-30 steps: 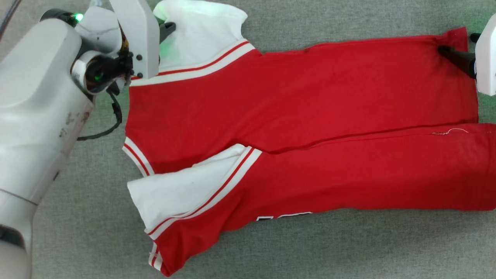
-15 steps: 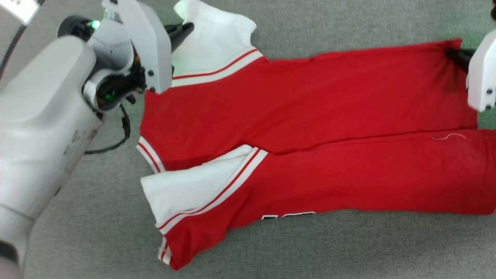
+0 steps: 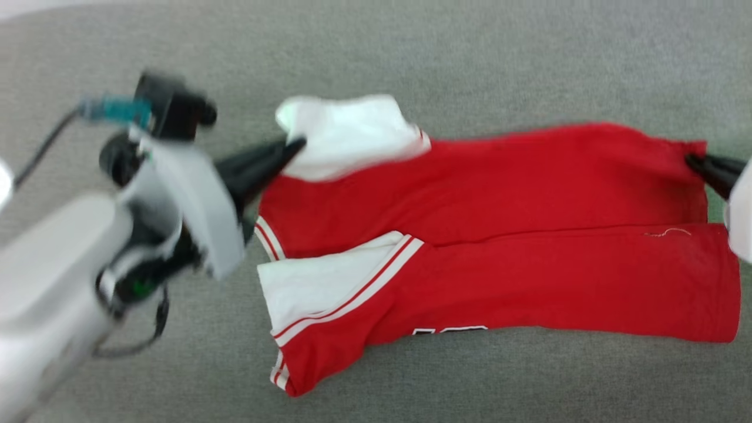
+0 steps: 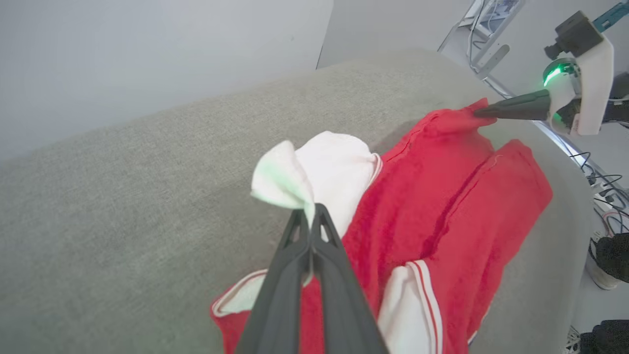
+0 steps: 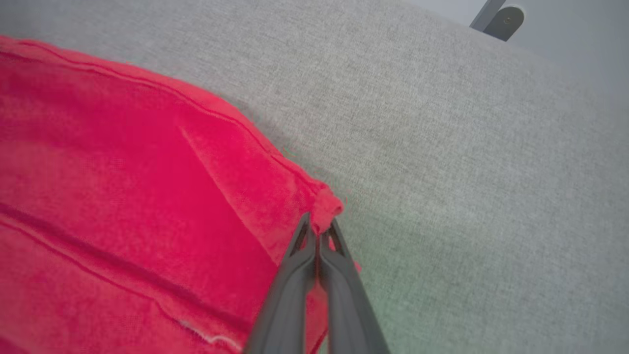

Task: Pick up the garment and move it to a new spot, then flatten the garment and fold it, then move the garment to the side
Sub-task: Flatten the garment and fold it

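Observation:
The garment (image 3: 499, 235), a red jersey with white sleeves and striped trim, lies lengthwise on the grey surface, its near long edge folded over. My left gripper (image 3: 296, 144) is shut on the far white sleeve (image 3: 346, 132), which lifts off the surface; the left wrist view shows the same pinch (image 4: 309, 211) on the white cloth (image 4: 324, 167). My right gripper (image 3: 692, 160) is shut on the jersey's far hem corner, seen close in the right wrist view (image 5: 319, 228), where red cloth (image 5: 147, 196) bunches at the fingertips. A strip of white-outlined print (image 3: 449, 330) peeks out at the near edge.
The grey fabric surface (image 3: 470, 59) stretches wide beyond the jersey. In the left wrist view a pale wall (image 4: 147, 59) stands behind it, with cables (image 4: 599, 182) on the floor past the surface's right end.
The right gripper has shut on the hem corner. The camera has pulled back, and both grippers have raised the jersey's far edge, the white sleeve now lifted and bunched.

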